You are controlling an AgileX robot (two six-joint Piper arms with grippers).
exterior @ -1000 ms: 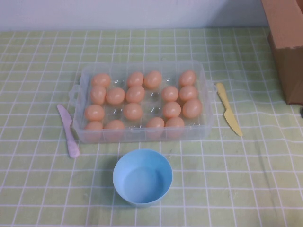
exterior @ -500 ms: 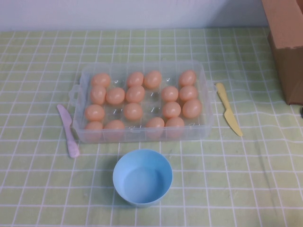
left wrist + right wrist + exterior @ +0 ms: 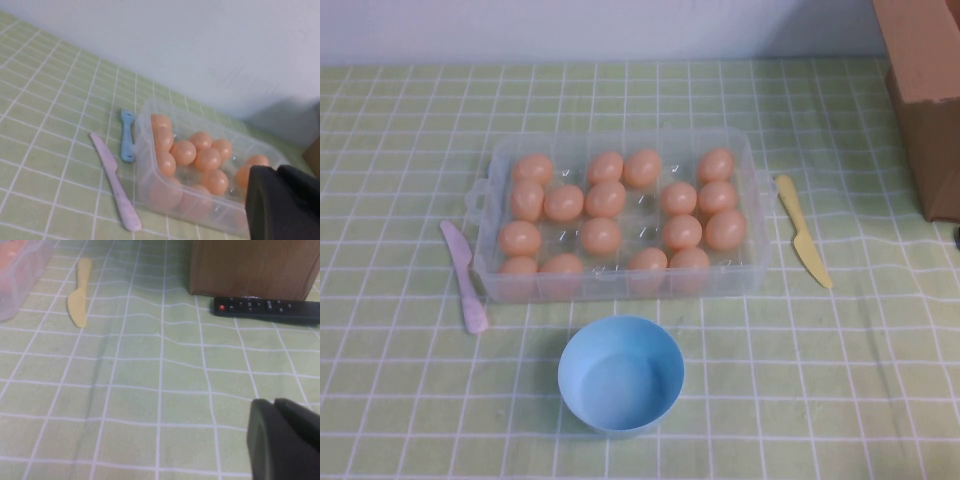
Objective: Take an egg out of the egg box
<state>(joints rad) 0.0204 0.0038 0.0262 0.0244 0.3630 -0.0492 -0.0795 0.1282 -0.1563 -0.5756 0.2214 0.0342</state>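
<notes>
The clear plastic egg box (image 3: pixel 620 284) stands mid-table and holds several peach-orange eggs, four eggs (image 3: pixel 642 168) in its far row. Neither arm shows in the high view. In the left wrist view my left gripper (image 3: pixel 276 171) is shut and empty, off the near left end of the egg box (image 3: pixel 150 176), whose eggs (image 3: pixel 183 152) show through the wall. In the right wrist view my right gripper (image 3: pixel 274 403) is shut and empty above bare cloth, well right of the egg box corner (image 3: pixel 20 280).
A light-blue bowl (image 3: pixel 621 373) stands in front of the box. A pink knife (image 3: pixel 466 275) lies left of it, a yellow knife (image 3: pixel 804 231) right of it. A brown cardboard box (image 3: pixel 925 90) stands far right with a black remote (image 3: pixel 267 306) beside it. A bluish clasp is at the end of the box.
</notes>
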